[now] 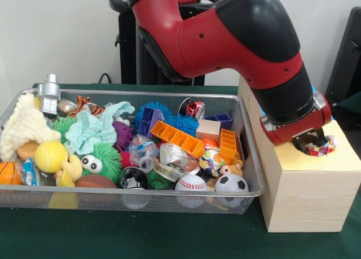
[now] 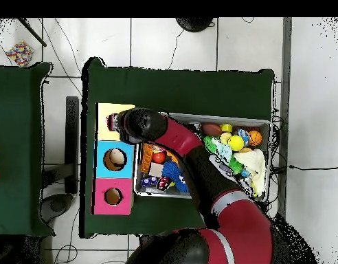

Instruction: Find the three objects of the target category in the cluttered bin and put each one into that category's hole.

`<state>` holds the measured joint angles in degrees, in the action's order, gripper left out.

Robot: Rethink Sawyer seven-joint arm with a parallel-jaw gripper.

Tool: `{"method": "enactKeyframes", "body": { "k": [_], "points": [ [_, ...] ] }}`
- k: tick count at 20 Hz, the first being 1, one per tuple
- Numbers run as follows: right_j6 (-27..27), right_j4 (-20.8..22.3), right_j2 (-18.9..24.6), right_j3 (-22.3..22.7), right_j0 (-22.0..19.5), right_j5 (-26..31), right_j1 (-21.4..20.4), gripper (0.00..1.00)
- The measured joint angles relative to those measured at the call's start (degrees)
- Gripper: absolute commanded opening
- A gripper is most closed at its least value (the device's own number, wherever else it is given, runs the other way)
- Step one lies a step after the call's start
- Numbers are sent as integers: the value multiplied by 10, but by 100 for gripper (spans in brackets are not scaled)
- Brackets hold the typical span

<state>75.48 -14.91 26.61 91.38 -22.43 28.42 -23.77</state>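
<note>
The silver wire-mesh bin [image 1: 141, 93] holds many toys; it also shows in the overhead view [image 2: 269, 148]. To its right stands the pale wooden box with the yellow top [image 1: 345, 157]. My gripper [image 1: 313, 143] is down at the box's hole [image 1: 303, 152], which the wrist mostly hides. It is shut on a dotted paper wad [image 1: 322, 146] at rim level. Another dotted white wad [image 1: 212, 160] lies among the toys near the bin's right end. In the overhead view the wrist [image 2: 141, 124] covers part of the yellow top [image 2: 104, 111] and its hole.
A blue-topped box [image 2: 103, 159] and a pink-topped box [image 2: 102, 198] stand beside the yellow one. In the bin lie a baseball [image 1: 191, 184], a soccer ball [image 1: 231, 184], a yellow ball [image 1: 51, 156], a mint cloth [image 1: 93, 129] and a cream cloth [image 1: 25, 126].
</note>
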Motion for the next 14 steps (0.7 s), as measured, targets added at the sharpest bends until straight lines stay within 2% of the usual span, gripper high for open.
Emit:
{"method": "enactKeyframes", "body": {
  "k": [9,10,14],
  "points": [
    [0,3,-8,0,6,-1,-5,100],
    [0,9,-15,0,10,0,-10,0],
    [0,12,-20,0,11,0,-14,0]
  ]
}}
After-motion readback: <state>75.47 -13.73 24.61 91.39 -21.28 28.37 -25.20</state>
